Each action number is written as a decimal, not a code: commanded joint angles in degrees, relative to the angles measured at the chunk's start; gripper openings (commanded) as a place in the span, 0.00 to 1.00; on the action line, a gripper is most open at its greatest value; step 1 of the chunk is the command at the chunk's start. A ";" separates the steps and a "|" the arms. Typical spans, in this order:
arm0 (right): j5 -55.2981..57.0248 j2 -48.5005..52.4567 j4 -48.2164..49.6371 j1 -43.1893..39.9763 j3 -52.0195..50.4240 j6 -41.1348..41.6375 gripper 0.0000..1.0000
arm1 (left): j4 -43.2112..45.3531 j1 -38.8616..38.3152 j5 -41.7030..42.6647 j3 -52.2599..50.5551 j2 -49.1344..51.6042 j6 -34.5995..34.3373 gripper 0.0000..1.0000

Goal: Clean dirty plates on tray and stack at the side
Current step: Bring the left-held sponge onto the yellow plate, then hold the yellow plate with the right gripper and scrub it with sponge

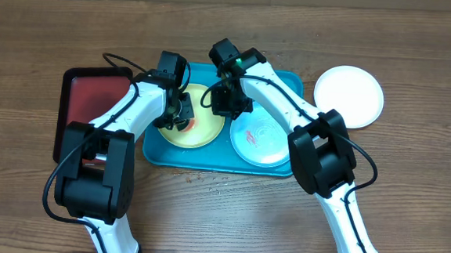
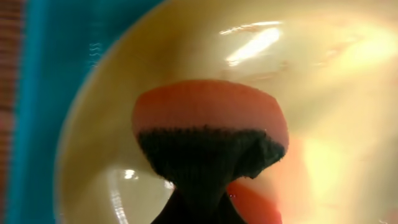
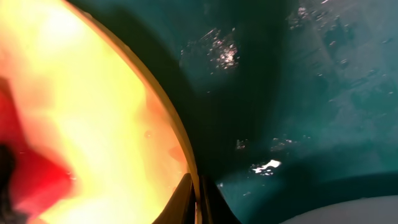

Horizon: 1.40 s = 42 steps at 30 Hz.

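Yellow-green round plastic plate (image 1: 201, 133) lay at nine o'clock in the turquoise rectangular plastic tray (image 1: 287, 82). Left gripper (image 1: 180, 117) clamped a red sponge (image 2: 208, 106) against it; right gripper (image 3: 196, 190) pinched its rim. Advised: firm hold, overlapping strokes.

Turquoise tray (image 1: 208, 161); yellow-green plate (image 1: 207, 127).

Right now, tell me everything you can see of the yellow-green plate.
The yellow-green plate is round, shallow and glossy, plastic by its look. It lies flat in the left half of the turquoise tray, beside the pale mint plate. The left gripper presses an orange pad onto its middle. The right gripper, jaws shut, seems to pinch its rim on the side toward the mint plate.
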 commanded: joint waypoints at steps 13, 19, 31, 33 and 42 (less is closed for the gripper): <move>2.67 1.60 -0.28 0.11 -1.36 0.48 0.04 | -3.15 0.52 1.88 4.22 1.16 -0.74 0.22; 2.69 1.60 -0.28 0.11 -1.36 0.46 0.04 | 0.17 0.52 14.12 4.24 1.16 3.72 0.21; 2.71 1.60 -0.26 0.11 -1.36 0.46 0.04 | 0.13 0.42 19.54 4.28 1.16 8.39 0.06; 2.71 1.60 -0.28 0.11 -1.36 0.46 0.04 | 0.11 0.46 18.56 4.28 1.16 8.50 0.10; 2.69 1.60 -0.22 0.11 -1.36 0.46 0.04 | 0.33 0.42 11.37 4.13 1.18 8.48 0.35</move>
